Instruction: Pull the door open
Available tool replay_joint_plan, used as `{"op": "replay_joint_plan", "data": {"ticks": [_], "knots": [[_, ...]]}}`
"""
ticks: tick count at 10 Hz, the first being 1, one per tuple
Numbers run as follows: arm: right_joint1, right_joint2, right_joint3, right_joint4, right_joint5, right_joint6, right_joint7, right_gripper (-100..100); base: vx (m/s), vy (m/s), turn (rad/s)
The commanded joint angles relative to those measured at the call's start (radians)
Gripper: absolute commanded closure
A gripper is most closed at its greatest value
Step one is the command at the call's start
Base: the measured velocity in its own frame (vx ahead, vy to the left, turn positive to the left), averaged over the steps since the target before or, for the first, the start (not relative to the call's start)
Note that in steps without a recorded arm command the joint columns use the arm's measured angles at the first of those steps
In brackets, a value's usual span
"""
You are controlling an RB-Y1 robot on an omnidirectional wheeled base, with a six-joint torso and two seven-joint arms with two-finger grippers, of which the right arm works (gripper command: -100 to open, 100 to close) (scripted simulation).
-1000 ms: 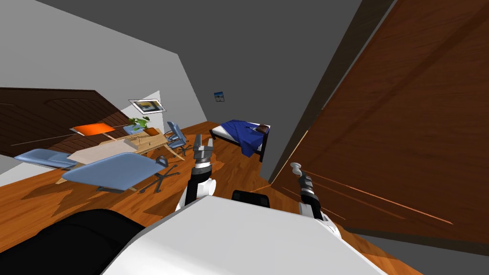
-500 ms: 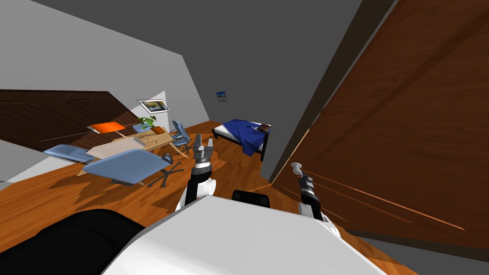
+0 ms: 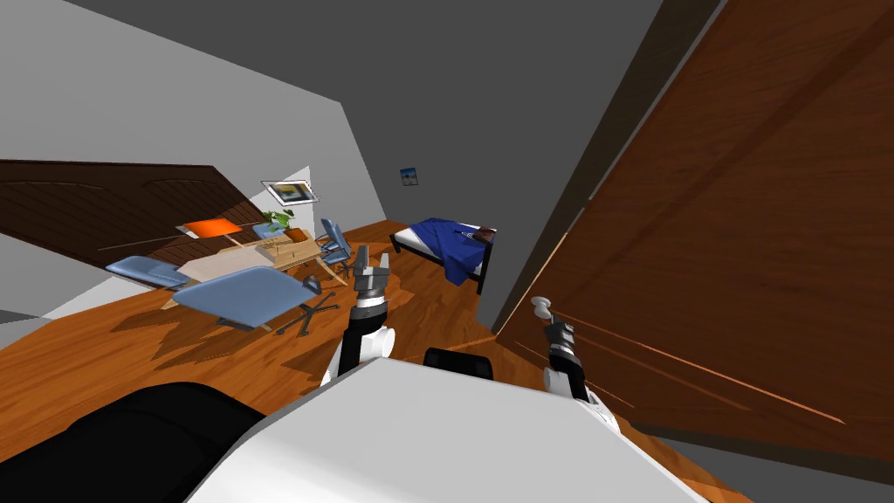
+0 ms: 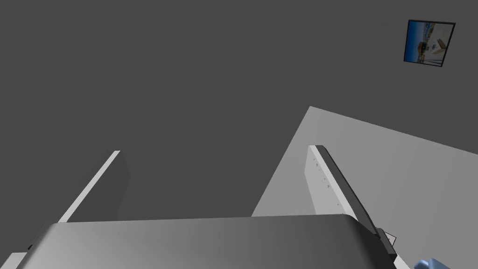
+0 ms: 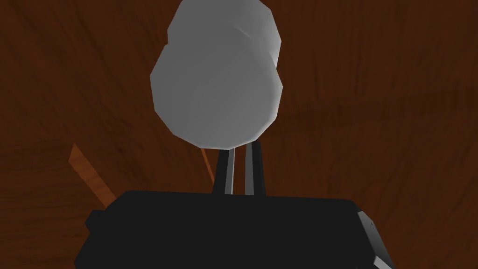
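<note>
The brown wooden door (image 3: 742, 218) stands ajar on my right, its free edge near the grey wall's corner. Its light grey round knob (image 3: 541, 306) sits at the tip of my right gripper (image 3: 546, 316). In the right wrist view the knob (image 5: 217, 79) looms just past the fingers, which stand nearly together beneath it, so the right gripper (image 5: 240, 154) is shut on the knob's neck with the door panel (image 5: 373, 93) behind. My left gripper (image 3: 371, 260) is raised in front of my chest, open, with nothing between its fingers (image 4: 322, 177).
A bed with a blue cover (image 3: 450, 244) stands ahead by the grey wall. A wooden desk (image 3: 262, 255) and blue office chairs (image 3: 249, 292) are to the left on the wood floor. A dark wooden panel (image 3: 113, 210) lines the left wall.
My view has swung: desk, chairs and bed have drifted right in the head view. The right gripper keeps hold of the knob; the left arm is unchanged.
</note>
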Motion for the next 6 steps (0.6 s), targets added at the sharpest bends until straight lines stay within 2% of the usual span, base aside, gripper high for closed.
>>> {"op": "replay_joint_plan", "data": {"ticks": [1, 6], "knots": [[-0.011, 0.009, 0.006, 0.006, -0.013, -0.004, -0.047, -100, -0.054, -0.012, 0.020], [-0.033, 0.031, 0.017, 0.013, -0.060, 0.001, -0.176, -100, -0.066, -0.005, 0.030]]}}
